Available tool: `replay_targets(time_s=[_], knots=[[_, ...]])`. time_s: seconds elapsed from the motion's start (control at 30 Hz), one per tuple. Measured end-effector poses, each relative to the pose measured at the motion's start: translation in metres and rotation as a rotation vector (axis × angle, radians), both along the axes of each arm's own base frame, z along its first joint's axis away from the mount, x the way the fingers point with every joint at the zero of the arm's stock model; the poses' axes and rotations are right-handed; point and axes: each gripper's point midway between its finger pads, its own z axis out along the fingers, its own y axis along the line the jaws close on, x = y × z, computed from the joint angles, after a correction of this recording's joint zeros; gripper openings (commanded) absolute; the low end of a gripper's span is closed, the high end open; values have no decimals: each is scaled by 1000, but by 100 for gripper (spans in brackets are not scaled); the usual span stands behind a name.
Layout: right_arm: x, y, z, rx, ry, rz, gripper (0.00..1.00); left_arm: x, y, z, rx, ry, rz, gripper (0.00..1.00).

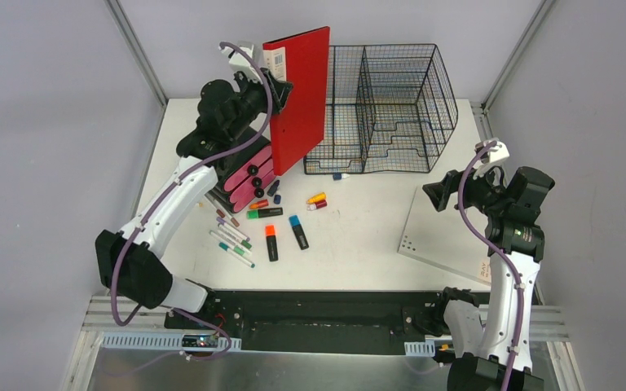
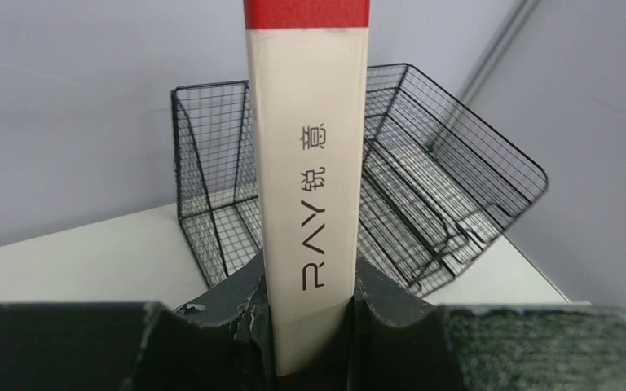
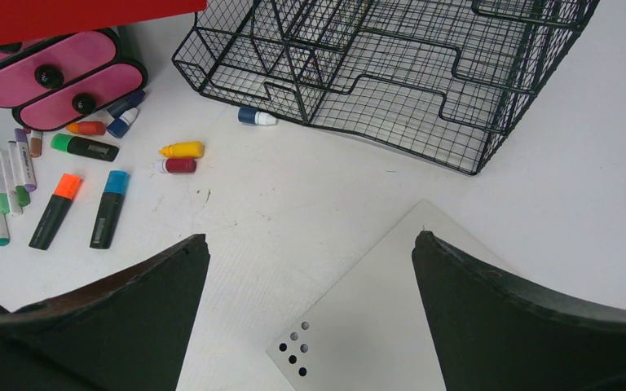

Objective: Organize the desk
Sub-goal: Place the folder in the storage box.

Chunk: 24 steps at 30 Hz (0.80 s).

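Observation:
My left gripper (image 1: 275,81) is shut on the spine of a red folder (image 1: 301,90) and holds it upright above the back left of the white desk (image 1: 359,236). The folder stands just left of the black wire-mesh rack (image 1: 391,106). In the left wrist view the folder's white spine label (image 2: 310,204) fills the space between my fingers (image 2: 236,301), with the rack (image 2: 440,212) behind it. My right gripper (image 1: 438,195) hangs open over the back left corner of a flat white folder (image 3: 375,309) on the desk's right side, nothing between its jaws.
A pink drawer unit (image 1: 249,175) sits under the left arm. Orange (image 1: 271,242), blue (image 1: 297,231) and green (image 1: 264,213) highlighters, several thin pens (image 1: 232,240) and small yellow (image 1: 316,197) and red bottles lie in front of it. A small white-capped blue bottle (image 3: 257,116) rests at the rack's foot.

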Motion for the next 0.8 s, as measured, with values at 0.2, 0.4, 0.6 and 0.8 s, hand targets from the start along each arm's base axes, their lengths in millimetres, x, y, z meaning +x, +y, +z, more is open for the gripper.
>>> replay_targets(time_s=[0.2,0.4,0.6,0.8], knots=[[0,1,0,3,0,6,99,33,1,-10,-7,-6,77,0],[0,2,-1,8,8,12,99,59,-8,-18,-16,-21,87,0],[1,3,-2,9,9,17,99,84,-10,-22,-19,-48,130,0],[0,3,-2,10,9,20,99,109,-13,-35,-12,-71,169,0]])
